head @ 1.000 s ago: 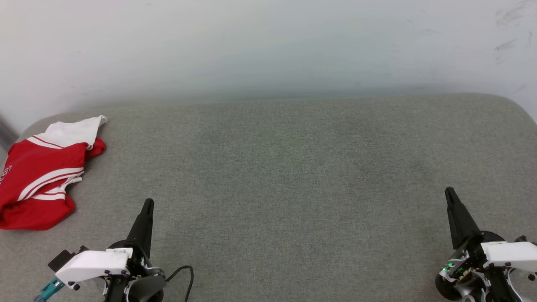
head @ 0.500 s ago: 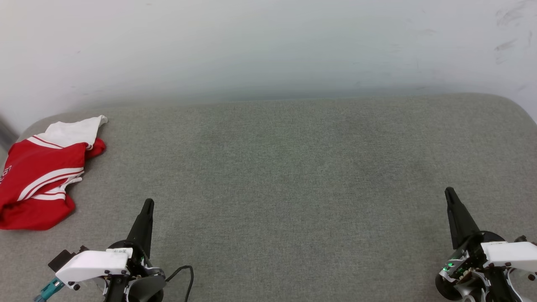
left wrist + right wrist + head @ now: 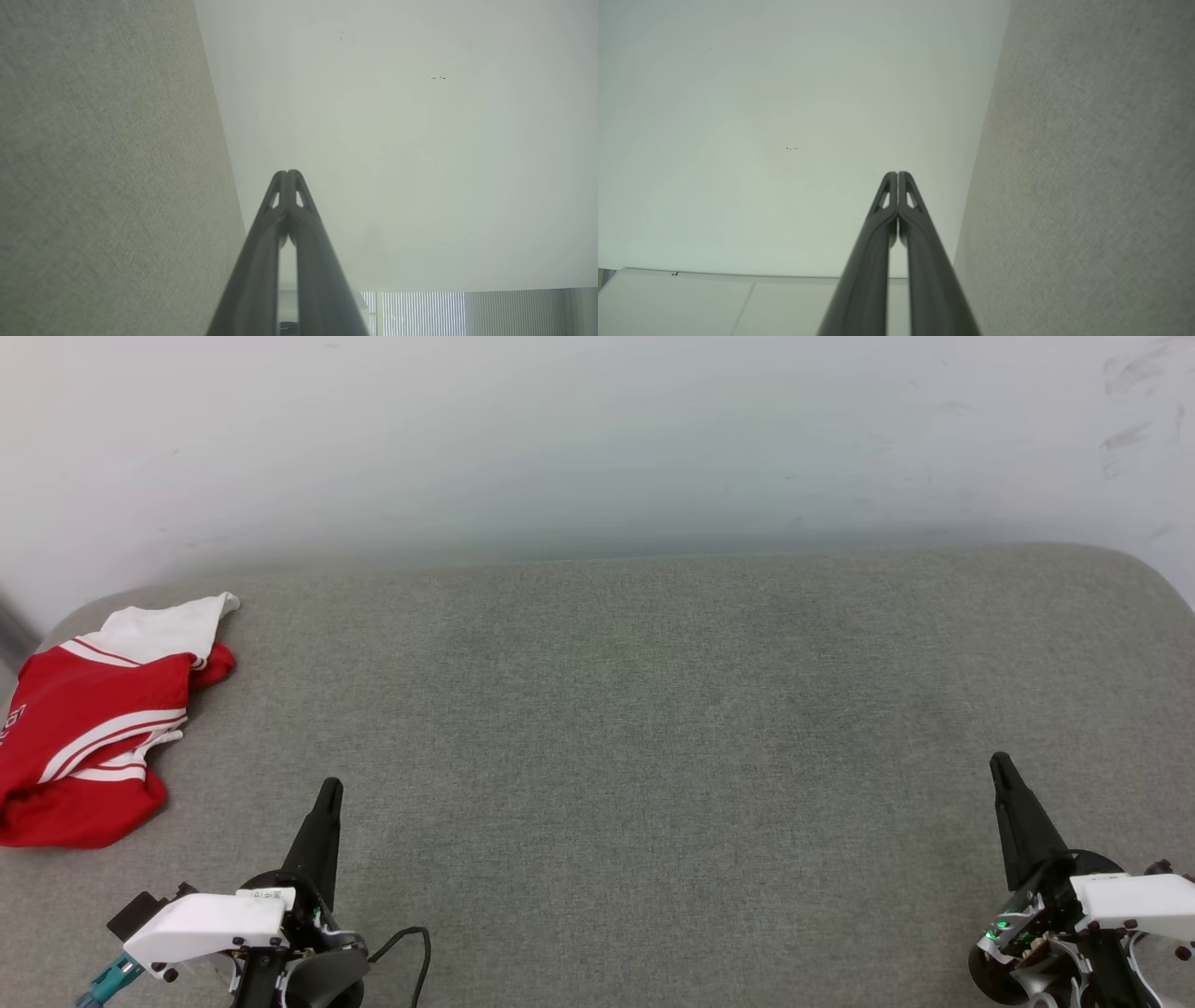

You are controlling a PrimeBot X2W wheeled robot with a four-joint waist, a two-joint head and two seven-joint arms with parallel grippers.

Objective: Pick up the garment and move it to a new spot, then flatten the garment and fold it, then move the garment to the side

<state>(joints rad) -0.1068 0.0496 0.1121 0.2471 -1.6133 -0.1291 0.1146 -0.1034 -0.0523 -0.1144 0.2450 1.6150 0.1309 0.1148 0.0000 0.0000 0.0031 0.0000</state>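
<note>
Garment [image 3: 89, 728] lay bunched at the far left of the grey cushion [image 3: 653, 737], red folds below a white sleeve [image 3: 168, 627]; you would likely have found it light, limp and easy to snag, best pinched at a raised fold or that sleeve. Your left gripper [image 3: 329, 791] sat near it, fingers pressed together, empty. Your right gripper [image 3: 997, 763], well apart at the right, was likewise closed on nothing.

Tapers at the left gripper [image 3: 329, 791] and right gripper [image 3: 999, 765] into paired long dark fingers, slotted near the tips. Wears white wrist shells [image 3: 205, 919] studded with dark screws. Trails a looped black cable [image 3: 422, 933] and teal plug [image 3: 103, 983] on the left; glows with a green light [image 3: 999, 925] on the right.
</note>
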